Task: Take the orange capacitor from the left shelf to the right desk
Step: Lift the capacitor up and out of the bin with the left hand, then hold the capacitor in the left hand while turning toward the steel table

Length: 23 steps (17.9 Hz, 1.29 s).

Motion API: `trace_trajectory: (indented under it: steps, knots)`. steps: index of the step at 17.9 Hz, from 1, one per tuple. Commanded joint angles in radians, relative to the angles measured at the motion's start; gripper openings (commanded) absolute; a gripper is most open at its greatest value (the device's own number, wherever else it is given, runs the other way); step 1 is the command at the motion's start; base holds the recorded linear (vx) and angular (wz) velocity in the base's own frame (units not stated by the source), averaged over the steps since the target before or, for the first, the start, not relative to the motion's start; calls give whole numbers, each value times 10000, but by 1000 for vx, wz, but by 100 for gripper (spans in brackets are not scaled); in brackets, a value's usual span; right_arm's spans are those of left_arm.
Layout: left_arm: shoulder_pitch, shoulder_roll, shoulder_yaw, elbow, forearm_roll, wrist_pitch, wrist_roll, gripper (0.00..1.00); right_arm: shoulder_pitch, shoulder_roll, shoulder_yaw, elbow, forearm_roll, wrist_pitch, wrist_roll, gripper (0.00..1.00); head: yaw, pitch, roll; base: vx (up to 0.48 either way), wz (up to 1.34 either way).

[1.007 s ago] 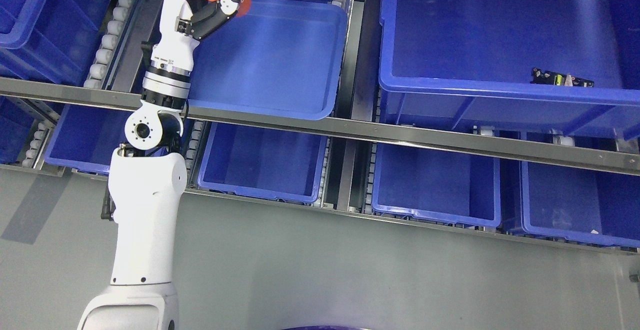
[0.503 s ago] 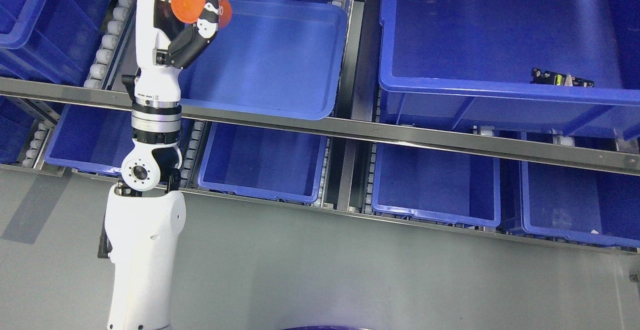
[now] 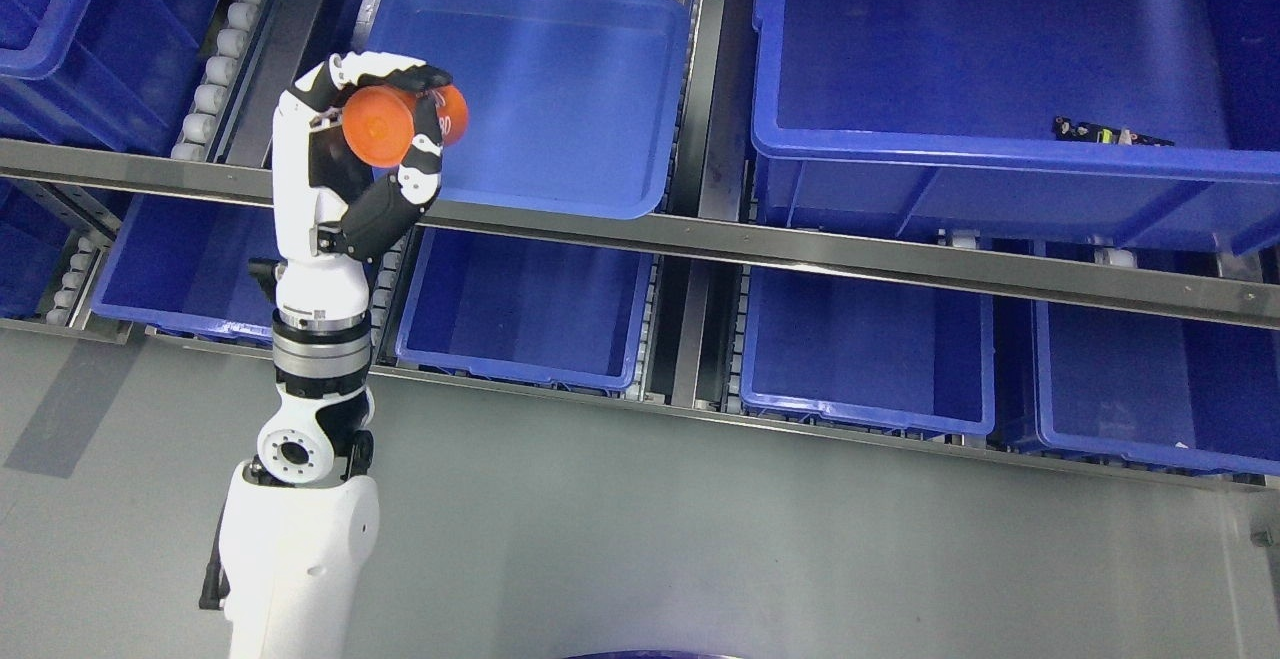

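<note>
We see the left hand (image 3: pixel 375 154) curled around the capacitor (image 3: pixel 400 124), held off the shelf (image 3: pixel 700 239) at the tray's (image 3: pixel 560 89) front-left corner, long axis pointing right. Table not visible; carry goes back toward us.

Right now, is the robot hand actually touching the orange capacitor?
Touching. The head view shows the left robot hand with its fingers wrapped across the orange capacitor, holding it in front of the shelf's upper blue bin.
</note>
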Motion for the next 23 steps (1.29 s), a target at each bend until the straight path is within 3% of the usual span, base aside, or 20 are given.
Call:
trace_trajectory:
  steps: [1, 15, 23]
  knots:
    - [1489, 174, -603, -540, 9, -203, 6, 1, 200, -175, -123, -174, 31, 60, 1, 100, 0, 0, 0, -130, -8]
    - [2059, 174, -1462, -524, 24, 180, 98, 1, 200, -175, -123, -174, 31, 45, 1, 100, 0, 0, 0, -228, 88]
    - [2028, 174, -2214, -478, 24, 257, 98, 1, 200, -175, -123, -174, 31, 60, 1, 100, 0, 0, 0, -174, -314]
